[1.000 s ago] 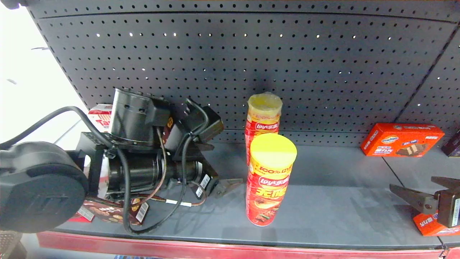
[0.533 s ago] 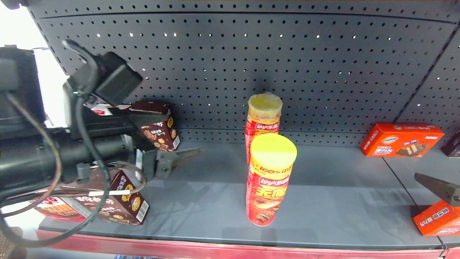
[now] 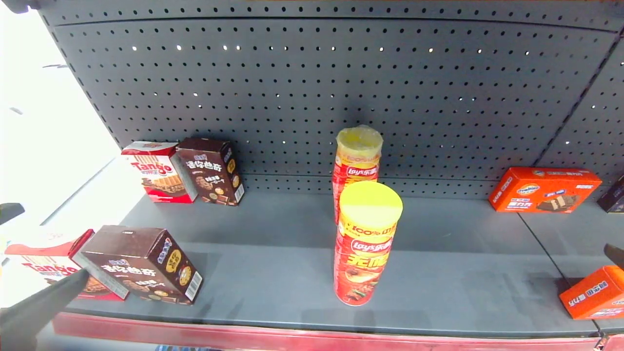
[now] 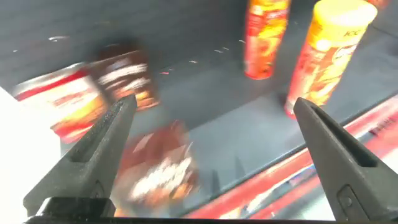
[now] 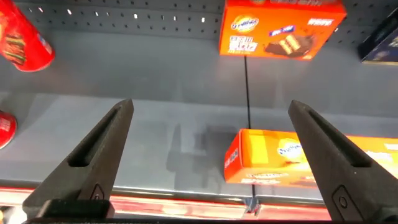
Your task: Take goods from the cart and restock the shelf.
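Left wrist view has the left pincer (image 4: 214, 104) spread wide with nothing between its fingers, hanging off the front edge of the shelf (image 3: 273, 258). A second ago this arm lay across the shelf's left end; it has since pulled clear, uncovering what it hid. Closest ahead of the pincer, a brown biscuit box (image 3: 141, 265) and a red wafer box (image 3: 44, 263) sit side by side at the front lip. Farther in, a second brown box (image 3: 212, 170) and a second red box (image 3: 156, 170) stand together by the pegboard panel (image 3: 312, 97). Well off to the side, a front crisp can (image 3: 365, 243) stands with a rear crisp can (image 3: 357, 156) behind it. The right pincer (image 5: 211, 107) is likewise wide open and empty, and has also drawn back. Just ahead of it lies a near orange box (image 5: 273, 155) at the front lip, with a far orange box (image 5: 283, 28) beyond, at the back panel. With both arms withdrawn and free, a placement looks finished; I judge the next step is a return to the cart for more goods.
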